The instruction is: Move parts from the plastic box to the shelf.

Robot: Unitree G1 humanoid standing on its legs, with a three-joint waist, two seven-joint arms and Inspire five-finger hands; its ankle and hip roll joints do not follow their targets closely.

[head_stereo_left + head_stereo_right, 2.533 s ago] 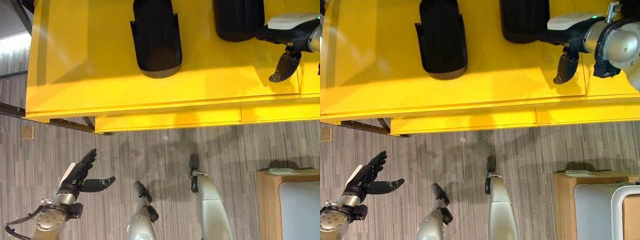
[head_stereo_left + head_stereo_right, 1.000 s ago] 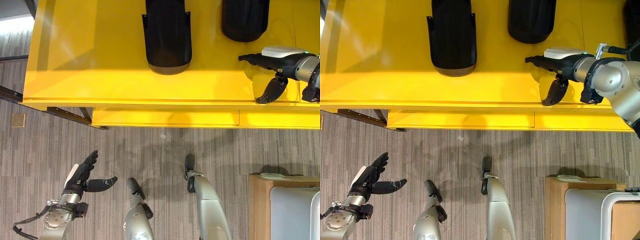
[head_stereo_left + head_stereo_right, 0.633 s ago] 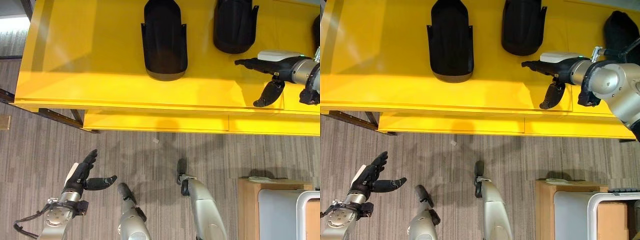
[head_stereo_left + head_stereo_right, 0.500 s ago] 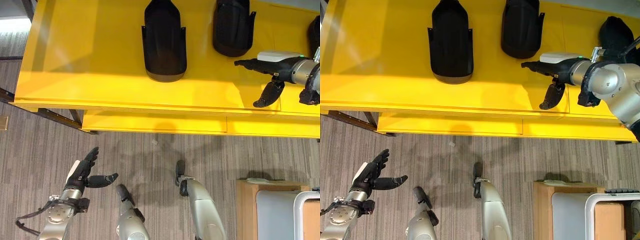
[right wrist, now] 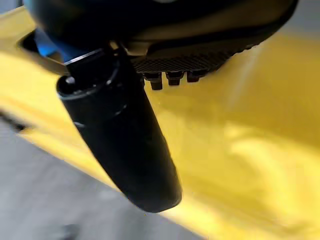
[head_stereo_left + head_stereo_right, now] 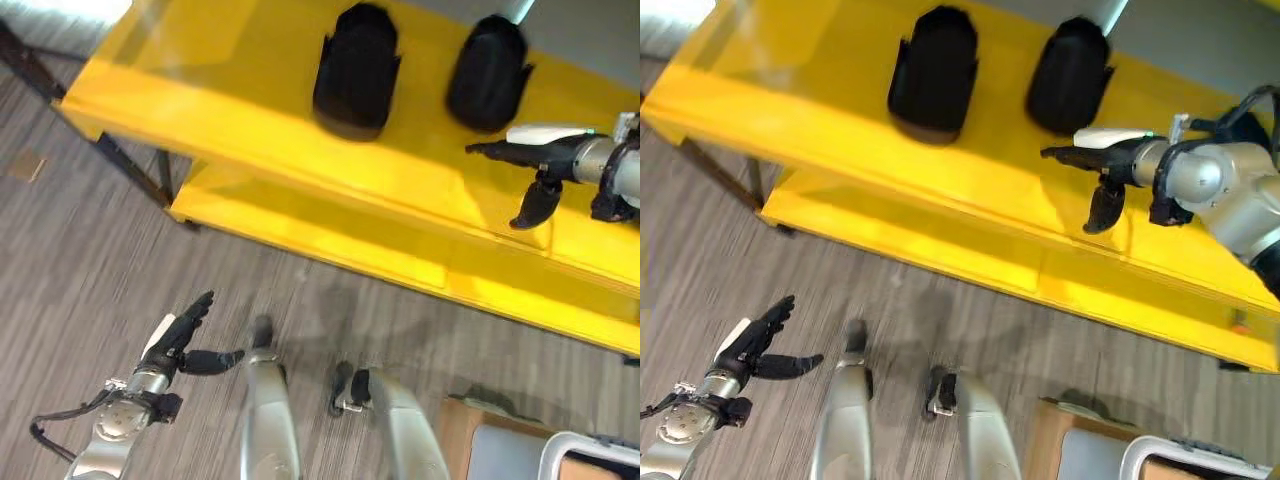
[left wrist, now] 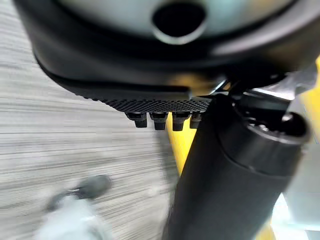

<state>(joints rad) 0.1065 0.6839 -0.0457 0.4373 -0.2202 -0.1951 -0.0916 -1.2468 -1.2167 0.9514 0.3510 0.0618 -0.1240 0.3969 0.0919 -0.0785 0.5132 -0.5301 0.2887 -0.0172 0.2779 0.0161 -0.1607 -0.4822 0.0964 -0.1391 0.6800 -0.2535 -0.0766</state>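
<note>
Two black parts lie on the top of the yellow shelf (image 6: 200, 90), side by side and apart. The left part (image 6: 357, 70) is a curved, trough-like moulded piece with raised side walls and a rounded near end, matte black. The right part (image 6: 488, 72) is similar in colour, rounder and more domed, also with a rounded near end. Both rest flat on the yellow surface, back from its front edge. A lower yellow level of the shelf shows beneath the top.

Right hand (image 6: 520, 150): held over the shelf top, near the right part and just to its right, not touching it. Fingers extended straight toward the left; thumb hanging down away from them. It holds nothing. The right wrist view shows the thumb (image 5: 125, 145) in front of bare yellow surface.

Left hand (image 6: 185, 338): low, over the grey striped carpet (image 6: 80, 250), well apart from the shelf. Fingers straight and spread, thumb out to the side; empty.

At lower right, the corner of a wooden stand (image 6: 455, 435) carrying a grey plastic box (image 6: 510, 455).
</note>
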